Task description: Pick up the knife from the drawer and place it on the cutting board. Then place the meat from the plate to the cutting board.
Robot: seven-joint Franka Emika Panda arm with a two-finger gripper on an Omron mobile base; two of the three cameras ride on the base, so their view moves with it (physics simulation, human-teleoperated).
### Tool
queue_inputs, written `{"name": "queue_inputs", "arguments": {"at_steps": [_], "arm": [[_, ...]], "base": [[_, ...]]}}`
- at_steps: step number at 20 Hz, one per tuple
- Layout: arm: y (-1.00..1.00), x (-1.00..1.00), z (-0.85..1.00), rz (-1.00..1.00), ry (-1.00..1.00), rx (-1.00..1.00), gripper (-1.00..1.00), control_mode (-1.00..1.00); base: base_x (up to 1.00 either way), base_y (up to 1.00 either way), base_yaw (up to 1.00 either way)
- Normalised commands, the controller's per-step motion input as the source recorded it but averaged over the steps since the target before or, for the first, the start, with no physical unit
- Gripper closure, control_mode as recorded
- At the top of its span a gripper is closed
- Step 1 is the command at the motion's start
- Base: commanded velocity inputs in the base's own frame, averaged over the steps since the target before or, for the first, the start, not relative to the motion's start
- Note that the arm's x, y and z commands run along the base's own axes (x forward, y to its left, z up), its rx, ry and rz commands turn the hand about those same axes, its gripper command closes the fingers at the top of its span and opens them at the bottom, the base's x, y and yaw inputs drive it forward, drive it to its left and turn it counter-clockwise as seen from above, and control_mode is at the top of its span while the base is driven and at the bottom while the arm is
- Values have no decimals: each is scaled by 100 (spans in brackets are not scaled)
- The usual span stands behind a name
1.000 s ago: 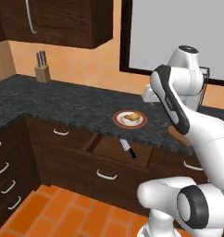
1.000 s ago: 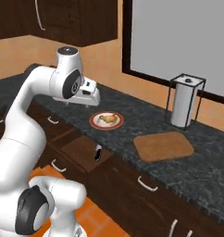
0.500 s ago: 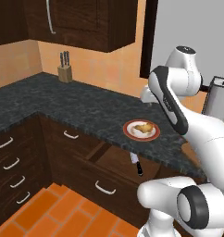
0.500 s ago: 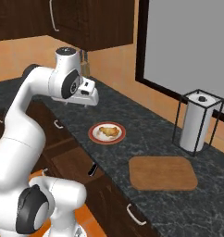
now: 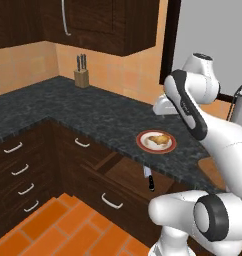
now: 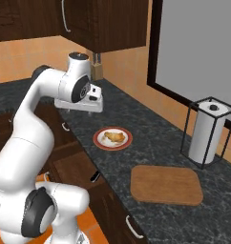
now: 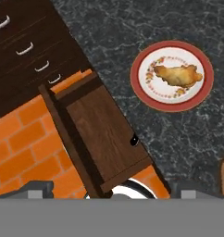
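The drawer (image 7: 102,134) is standing open with bare floor showing; the counter edge (image 7: 146,139) is overhanging its back, covering part of the knife (image 5: 149,180)

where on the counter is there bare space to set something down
Bare dark counter lies between the plate and the cutting board, and in a long stretch from the plate back to the knife block. The board itself is bare. It is tighter by the paper towel holder.
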Motion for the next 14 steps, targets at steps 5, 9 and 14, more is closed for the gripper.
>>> {"name": "queue_inputs", "arguments": {"at_steps": [5,9,14], "arm": [[46,2,-100,22,7,1,-100,-100],[69,0,-100,10,0,-1,-100,-100],[48,5,-100,0,1,-7,-100,-100]], "base": [[0,0,0],[0,0,0],[0,0,0]]}}
